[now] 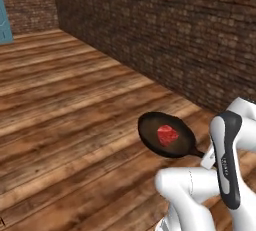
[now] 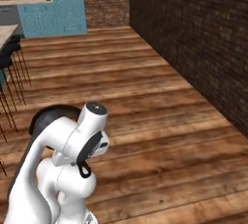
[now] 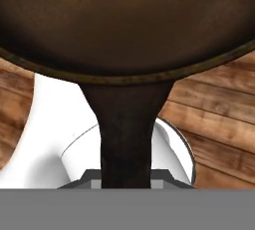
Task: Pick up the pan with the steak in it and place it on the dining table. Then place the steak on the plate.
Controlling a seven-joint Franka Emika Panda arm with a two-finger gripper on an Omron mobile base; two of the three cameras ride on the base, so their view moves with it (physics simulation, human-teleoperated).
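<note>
Carrying the pan (image 1: 167, 135) above a wooden plank floor (image 1: 75, 125), the white arm holds the black skillet level by its short handle (image 3: 125, 134), which runs straight back from the rim into the gripper at the bottom of the hand view. The fingertips themselves are hidden behind the handle, so how far the jaws stand apart cannot be read, though the pan hanging clear of the floor suggests a firm clamp. The steak (image 1: 167, 135) sits near the middle of the pan, red against the dark iron. A brick wall (image 1: 175, 35) runs along the right of the room. In the right base view, a sliver of pale counter top with dark stools (image 2: 12, 77) beneath it shows at the far left edge, probably the dining table (image 2: 6, 33), well apart from the pan and off to the arm's left. The pan's long axis points away from the hand, so the base likely must turn left and drive before any set-down.
</note>
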